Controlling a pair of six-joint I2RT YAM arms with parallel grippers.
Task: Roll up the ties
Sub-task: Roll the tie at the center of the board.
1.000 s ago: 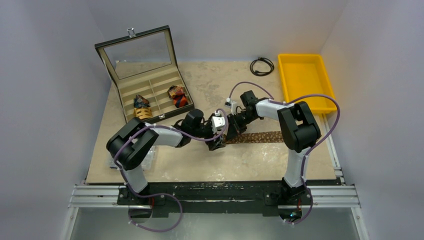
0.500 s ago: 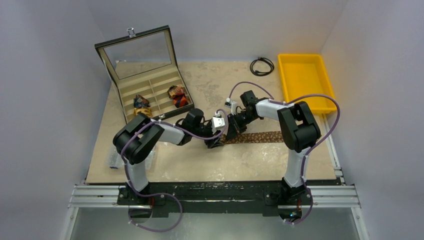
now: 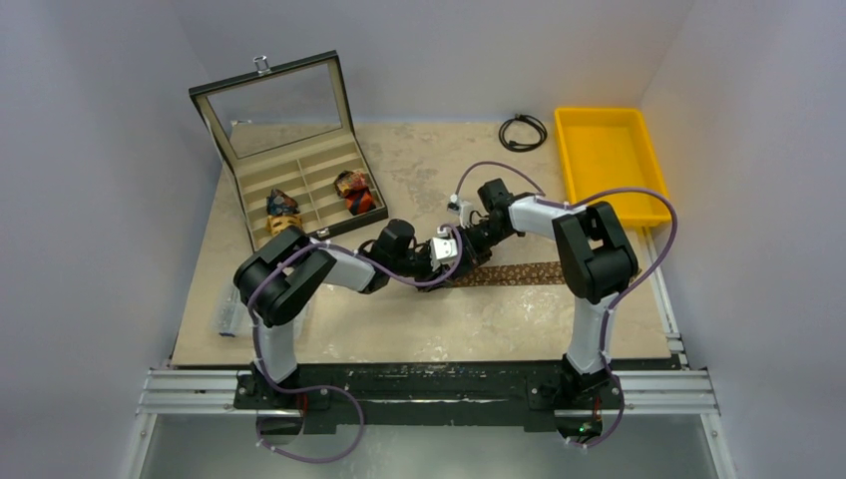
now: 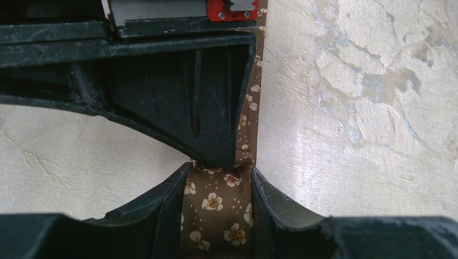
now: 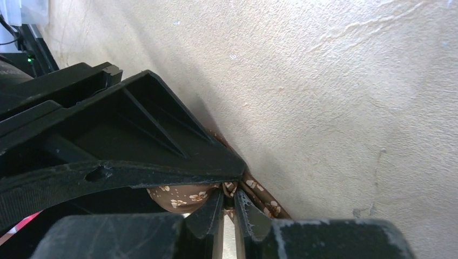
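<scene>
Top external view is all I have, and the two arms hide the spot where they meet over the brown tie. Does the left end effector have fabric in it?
Observer: Yes. In the left wrist view the brown tie fills the gap of the left end effector and touches both fingers.
Operator: Is it a flat strip there or a started roll?
Observer: The right wrist view shows a rounded bulge of fabric beside the right end effector, so a roll looks started.
Operator: Is the right one open?
Observer: No. Its fingers stand almost together, with a scrap of fabric at their tips.
</scene>
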